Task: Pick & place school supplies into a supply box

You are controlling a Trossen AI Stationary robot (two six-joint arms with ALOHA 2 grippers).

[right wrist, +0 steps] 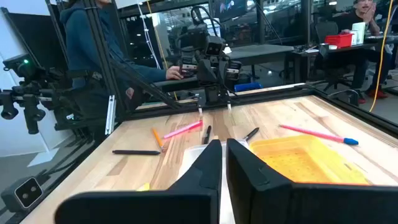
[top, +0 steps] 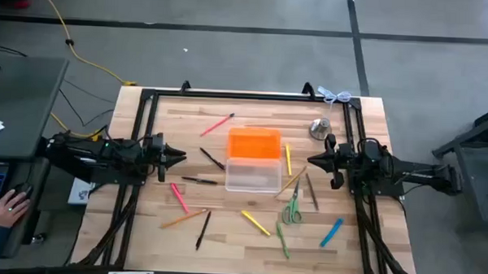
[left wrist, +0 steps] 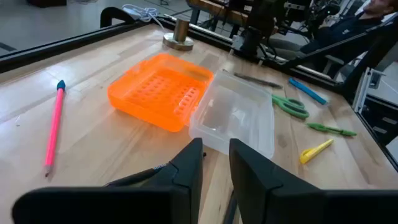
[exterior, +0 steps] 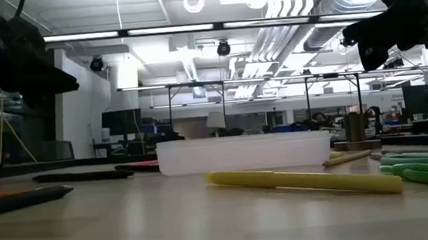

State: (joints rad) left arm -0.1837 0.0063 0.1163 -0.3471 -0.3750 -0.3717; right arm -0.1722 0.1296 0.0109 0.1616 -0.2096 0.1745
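Task not started: supply box [top: 252, 175] open and empty at table centre, pens, pencils and scissors [top: 292, 209] scattered around it; left gripper [top: 176, 157] slightly parted, right gripper [top: 312, 160] clenched, both empty.

two dark robot arms reach inward from opposite table sides, raised above the surface. left gripper [top: 178, 157] slightly parted, empty; right gripper [top: 311, 161] closed, empty.
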